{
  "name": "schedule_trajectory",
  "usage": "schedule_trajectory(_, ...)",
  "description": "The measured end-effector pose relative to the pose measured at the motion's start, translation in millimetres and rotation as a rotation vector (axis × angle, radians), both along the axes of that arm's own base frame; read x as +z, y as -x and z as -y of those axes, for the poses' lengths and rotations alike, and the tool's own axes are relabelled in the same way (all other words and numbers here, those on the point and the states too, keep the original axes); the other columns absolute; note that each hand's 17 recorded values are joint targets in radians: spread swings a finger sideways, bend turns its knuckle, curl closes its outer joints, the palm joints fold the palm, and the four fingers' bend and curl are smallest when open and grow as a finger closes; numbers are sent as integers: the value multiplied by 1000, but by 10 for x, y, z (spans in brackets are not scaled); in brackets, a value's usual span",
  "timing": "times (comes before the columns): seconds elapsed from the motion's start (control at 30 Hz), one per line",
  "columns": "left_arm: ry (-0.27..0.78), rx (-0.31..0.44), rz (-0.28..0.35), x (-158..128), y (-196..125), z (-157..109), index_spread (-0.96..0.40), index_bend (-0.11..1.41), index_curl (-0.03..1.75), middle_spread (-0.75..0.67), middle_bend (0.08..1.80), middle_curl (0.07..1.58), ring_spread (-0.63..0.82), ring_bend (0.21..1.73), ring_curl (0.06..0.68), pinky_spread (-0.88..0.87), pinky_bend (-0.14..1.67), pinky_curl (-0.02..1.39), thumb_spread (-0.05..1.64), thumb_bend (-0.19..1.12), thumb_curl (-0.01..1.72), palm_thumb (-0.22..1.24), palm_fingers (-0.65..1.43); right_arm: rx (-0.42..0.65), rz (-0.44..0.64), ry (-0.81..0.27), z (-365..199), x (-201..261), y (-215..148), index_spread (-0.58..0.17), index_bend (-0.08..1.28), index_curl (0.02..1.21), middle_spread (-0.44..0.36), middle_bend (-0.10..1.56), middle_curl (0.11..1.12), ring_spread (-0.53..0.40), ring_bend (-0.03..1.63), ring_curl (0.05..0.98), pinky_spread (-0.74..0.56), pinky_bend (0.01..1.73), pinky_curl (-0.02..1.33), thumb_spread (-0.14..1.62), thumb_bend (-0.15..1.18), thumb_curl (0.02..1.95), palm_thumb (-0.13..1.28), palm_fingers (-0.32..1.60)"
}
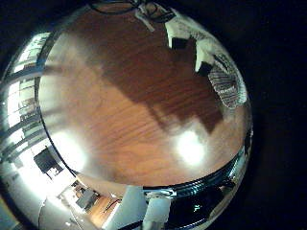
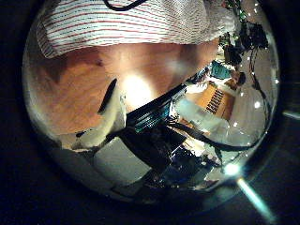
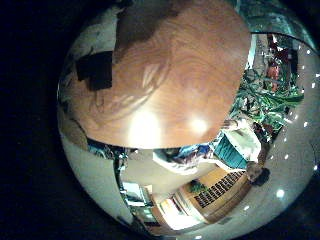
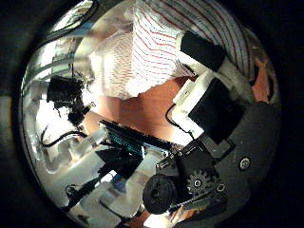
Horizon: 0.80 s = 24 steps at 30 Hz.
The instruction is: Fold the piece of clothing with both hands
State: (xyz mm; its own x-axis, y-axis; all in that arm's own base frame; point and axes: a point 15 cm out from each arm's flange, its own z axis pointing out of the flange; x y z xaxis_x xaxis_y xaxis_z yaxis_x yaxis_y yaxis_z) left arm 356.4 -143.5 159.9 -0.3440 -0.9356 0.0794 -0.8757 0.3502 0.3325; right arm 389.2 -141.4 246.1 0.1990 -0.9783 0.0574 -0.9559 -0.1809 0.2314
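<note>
Closest to the right thumb side palm camera is the right hand itself, its geared body and one finger reaching out across the shirt. That finger lies over the striped cloth. Whether it pinches the cloth or only rests on it cannot be told.

The shirt lies rumpled on a wooden table, close under the right palm. In the left thumb side palm view it spreads along the table's far part, with bare wood between it and that palm.

Fingers of the left hand show at the rim of the left little finger side palm view, with striped cloth right beside the lower one. How far they are curled cannot be told.

The tabletop has a clear grain and is glossy, with bright glare spots on it. Beyond the table edge the room shows windows on one side and leafy plants on another.
</note>
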Motion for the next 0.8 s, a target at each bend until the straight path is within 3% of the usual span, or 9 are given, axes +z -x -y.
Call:
schedule_trajectory(0.37,44,113,54,763,169,-801,-49,194,427,-5,323,441,-44,740,288,63,269,487,1169,-15,360,518,348,174,84,88,-1448,773,-113,-348,955,1016,-135,1295,806,-221,1366,733,-214,1205,966,1192,-12,744,994,1082)
schedule_trajectory(0.6,29,204,49,735,383,-1346,-63,193,447,-35,318,466,-71,748,292,38,271,489,1164,-15,364,537,352,292,53,149,-2441,592,-310,-338,963,1010,-134,1294,799,-220,1356,739,-220,1185,986,1167,-8,779,983,1091)
schedule_trajectory(0.8,33,238,36,694,513,-1556,-67,193,459,-38,308,481,-79,747,294,31,276,492,1165,-16,364,552,351,394,-13,185,-3262,188,-540,-333,958,1007,-134,1297,795,-219,1354,743,-224,1175,1002,1158,-13,798,950,1088)
